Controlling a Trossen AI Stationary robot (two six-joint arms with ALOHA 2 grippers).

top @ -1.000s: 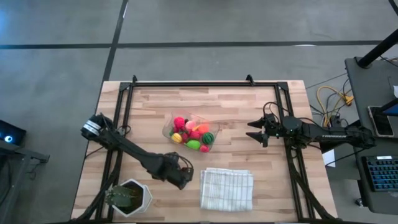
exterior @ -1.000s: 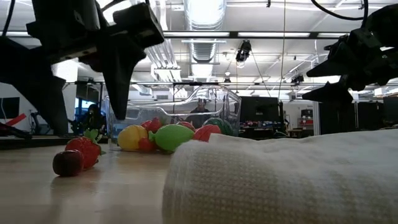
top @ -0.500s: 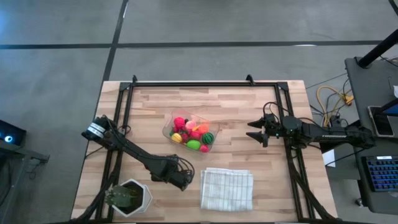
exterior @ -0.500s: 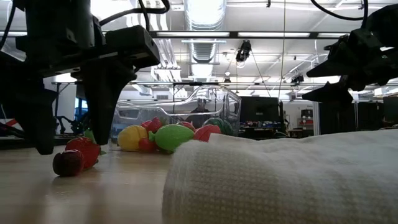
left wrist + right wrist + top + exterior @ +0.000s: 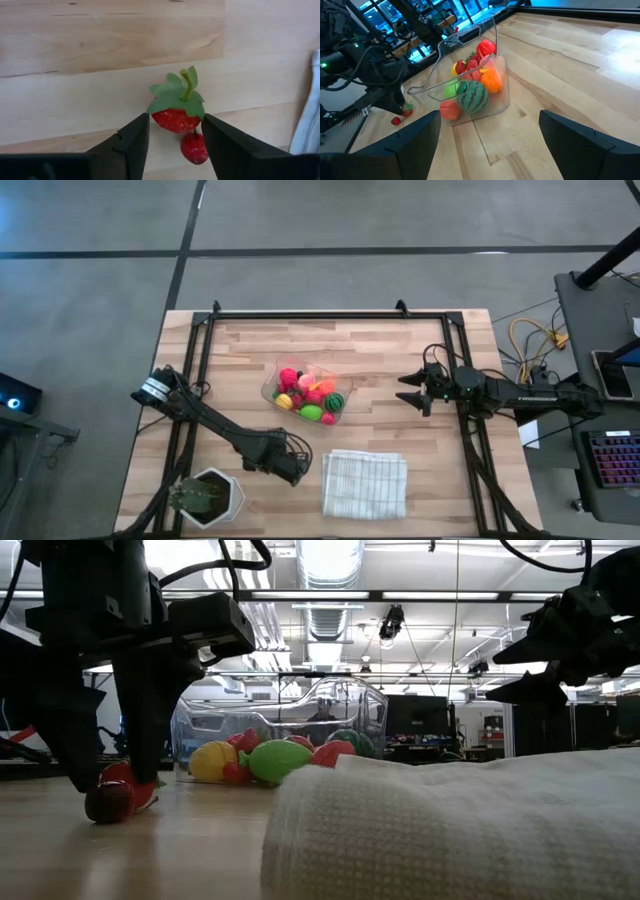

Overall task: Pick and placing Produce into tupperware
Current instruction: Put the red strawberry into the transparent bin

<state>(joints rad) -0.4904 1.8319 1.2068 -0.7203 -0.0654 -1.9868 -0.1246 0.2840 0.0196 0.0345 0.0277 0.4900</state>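
A red strawberry with a green leafy top lies on the wooden table, with a tiny red berry right beside it. My left gripper is open and down at the table, pointing down, one finger on each side of the strawberry. In the high view it is left of the white cloth. The clear tupperware sits mid-table and holds several bright fruits, among them a striped green ball. My right gripper hovers open, right of the tupperware. My left gripper comes from above with its fingers on either side of the strawberry's red body, which lies on the table. I cannot tell whether either finger touches it.
A folded white cloth lies near the table's near edge, just right of the left gripper, and fills the low view's foreground. A white hexagonal plant pot stands at the near left corner. Bare wood lies between the tupperware and the right gripper.
My left gripper has come down from above the table to table height and shifted a little over the strawberry, so its open fingers now stand on either side of it. The strawberry and small berry have stayed in place.
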